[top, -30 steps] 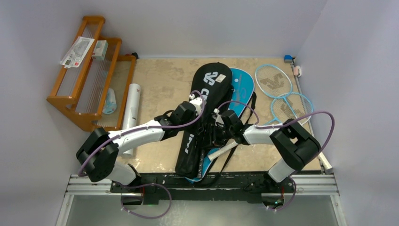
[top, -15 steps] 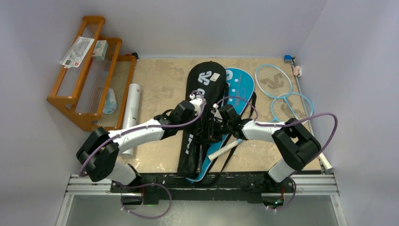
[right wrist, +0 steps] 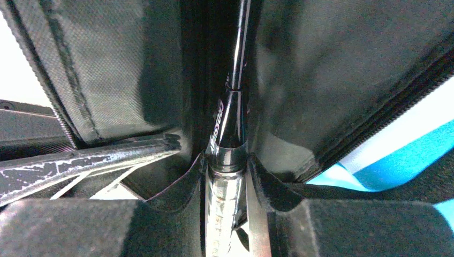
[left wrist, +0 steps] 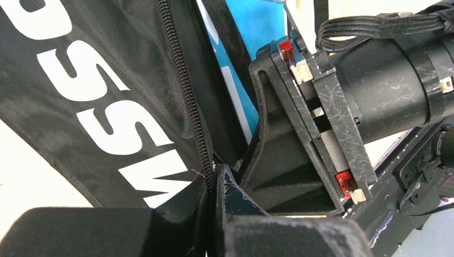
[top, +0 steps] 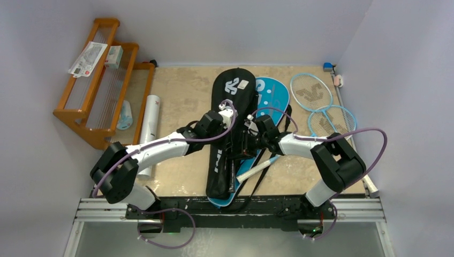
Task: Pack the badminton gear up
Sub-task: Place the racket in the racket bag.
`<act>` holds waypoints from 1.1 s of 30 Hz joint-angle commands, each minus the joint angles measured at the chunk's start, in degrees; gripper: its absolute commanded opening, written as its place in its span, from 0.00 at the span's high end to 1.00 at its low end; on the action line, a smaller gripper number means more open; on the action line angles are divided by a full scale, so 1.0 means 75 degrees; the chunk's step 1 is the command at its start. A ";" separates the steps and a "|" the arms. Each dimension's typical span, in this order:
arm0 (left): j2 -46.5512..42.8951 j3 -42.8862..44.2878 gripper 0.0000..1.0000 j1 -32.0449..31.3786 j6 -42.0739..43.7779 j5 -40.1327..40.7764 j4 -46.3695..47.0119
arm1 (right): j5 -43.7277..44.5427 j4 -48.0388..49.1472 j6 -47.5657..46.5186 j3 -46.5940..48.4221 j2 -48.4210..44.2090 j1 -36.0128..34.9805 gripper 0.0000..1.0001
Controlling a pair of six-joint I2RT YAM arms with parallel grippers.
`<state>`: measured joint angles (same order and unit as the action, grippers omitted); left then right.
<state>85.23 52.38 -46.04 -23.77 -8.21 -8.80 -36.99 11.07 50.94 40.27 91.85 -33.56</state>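
- Far left on the desk (top: 182, 91), the orange rack (top: 80, 128) is not part of my job. The white tube (top: 151, 115) lies just beside it, with the left arm passing over its lower end. It looks light and smooth, so I would take it near its middle, where it cannot tip or roll away.
- Left tool (left wrist: 214, 182): pinched together on the zip edge of the black cover (top: 233, 107), holding that flap up. The fabric is soft and floppy, so the stitched zip edge is the only firm place to grip it.
- Right tool (right wrist: 227, 176): clamped on the black racket (right wrist: 230, 134) where the thin shaft meets the handle cone, pointing into the cover's mouth. The shaft is glossy, thin and probably slippery. The thicker cone gives a surer hold and keeps the strain off the strings.
- I judge the racket head to be already inside the cover, but the wrist view is dark there and I cannot confirm it.
- Under the black cover and peeking out to its right lies the blue cover (top: 273, 93), flat and limp.
- Furthest right, the light-blue rackets (top: 316, 96) lie overlapping on the desk. They look light and springy, so I would lift them by the handle and not the frame.
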 commanded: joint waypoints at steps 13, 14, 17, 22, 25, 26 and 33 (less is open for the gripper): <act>-0.0164 -0.0078 1.00 -0.0119 -0.1391 -0.5198 0.2200 | 0.1041 0.1189 0.0054 0.0490 0.0024 0.0397 1.00; -0.0139 -0.0143 1.00 -0.0119 -0.1634 -0.5421 0.2545 | 0.1072 0.1268 0.0083 0.0446 0.0023 0.0397 1.00; -0.0009 -0.0218 1.00 -0.0117 -0.2035 -0.5620 0.3077 | 0.1090 0.1449 0.0210 0.0339 0.0033 0.0397 1.00; 0.0165 0.0322 0.89 -0.0119 -0.0878 -0.3723 0.0727 | 0.1199 0.1707 0.0356 0.0169 -0.0126 0.0429 1.00; 0.0153 0.0638 0.71 -0.0168 -0.0186 -0.2087 -0.0678 | 0.1365 0.1624 0.0288 0.0184 -0.0259 0.0449 1.00; 0.0020 0.0641 0.66 -0.0225 -0.0083 -0.1690 -0.0904 | 0.1394 0.1575 0.0250 0.0214 -0.0269 0.0455 1.00; -0.1002 0.0689 0.51 -0.1074 0.0129 0.0673 -0.2141 | 0.1378 0.1452 0.0131 0.0495 0.0073 0.0455 0.98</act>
<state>83.18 55.33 -51.22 -25.23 -14.31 -17.58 -27.88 16.88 53.30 40.34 92.25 -30.26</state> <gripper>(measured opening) 0.480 0.266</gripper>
